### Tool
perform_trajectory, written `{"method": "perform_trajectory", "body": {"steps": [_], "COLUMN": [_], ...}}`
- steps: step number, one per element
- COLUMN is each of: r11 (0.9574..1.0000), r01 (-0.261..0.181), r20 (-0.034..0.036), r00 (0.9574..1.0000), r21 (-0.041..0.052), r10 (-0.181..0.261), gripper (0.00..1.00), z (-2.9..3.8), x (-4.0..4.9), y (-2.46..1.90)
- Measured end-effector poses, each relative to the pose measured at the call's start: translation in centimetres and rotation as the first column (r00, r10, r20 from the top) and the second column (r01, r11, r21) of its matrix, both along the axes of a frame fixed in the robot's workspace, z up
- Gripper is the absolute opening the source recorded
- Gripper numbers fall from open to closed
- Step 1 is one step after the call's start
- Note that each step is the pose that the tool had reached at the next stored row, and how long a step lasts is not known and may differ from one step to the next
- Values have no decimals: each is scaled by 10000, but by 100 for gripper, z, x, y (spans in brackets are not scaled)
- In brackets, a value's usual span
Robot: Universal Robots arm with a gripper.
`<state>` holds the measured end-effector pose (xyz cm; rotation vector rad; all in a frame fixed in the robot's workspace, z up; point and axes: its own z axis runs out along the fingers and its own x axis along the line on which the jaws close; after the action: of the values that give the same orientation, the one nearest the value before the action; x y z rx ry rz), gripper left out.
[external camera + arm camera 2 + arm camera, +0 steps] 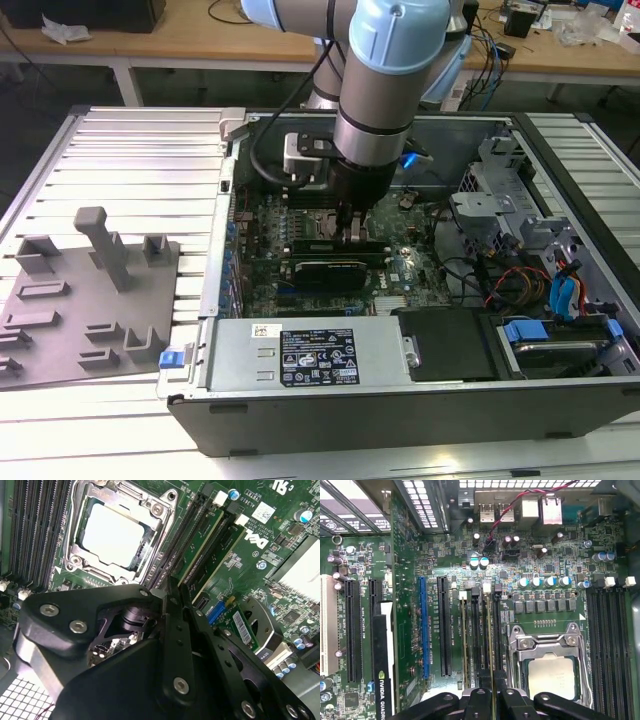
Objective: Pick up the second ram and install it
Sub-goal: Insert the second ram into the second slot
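Exterior view: we see the hand (357, 232) down inside the computer case (400, 400), over the memory slots beside the CPU socket (310, 225).

Second wrist view: the second ram (200, 555) stands in a slot just beside the CPU socket.

First wrist view: the fingers (481, 702) are clamped on its edge; we judge seating is underway, not confirmed.

- A green motherboard (530, 545) is seen in the first wrist view, crossed by black memory slots (612, 645) and one blue expansion slot (423, 625).
- The hand (172, 587) is matt black.
- The second ram (200, 550) is green.
- The fixture tray (85, 300) is grey.
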<state>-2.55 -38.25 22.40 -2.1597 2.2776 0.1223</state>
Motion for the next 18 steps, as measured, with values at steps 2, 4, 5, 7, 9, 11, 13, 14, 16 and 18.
{"method": "perform_trajectory", "body": {"steps": [2, 4, 5, 7, 9, 11, 13, 14, 16, 18], "r11": [10000, 10000, 10000, 10000, 10000, 10000, 10000, 10000, 10000, 10000], "r01": [0, -2, -3, 0, 2, 0, -1, -1, 0, 0], "r20": [1, 7, 3, 1, 3, 7, 14, 15, 17, 16], "r00": [10000, 10000, 10000, 10000, 10000, 10000, 10000, 10000, 10000, 10000], "r21": [1, 5, 5, 1, -6, -14, -42, -43, -40, -43], "r10": [0, 2, 3, 0, -2, 0, 1, 1, 0, 0], "gripper": [14, 15, 22, 22, 22, 22, 11, 11, 11, 11], "z": [-5, -8, -7, 6, 213, 306, 512, 572, 596, 598], "x": [0, 2, 2, 0, 0, -1, 0, 0, -1, -1], "y": [0, 1, 1, 0, 9, 25, 48, 50, 50, 50]}}
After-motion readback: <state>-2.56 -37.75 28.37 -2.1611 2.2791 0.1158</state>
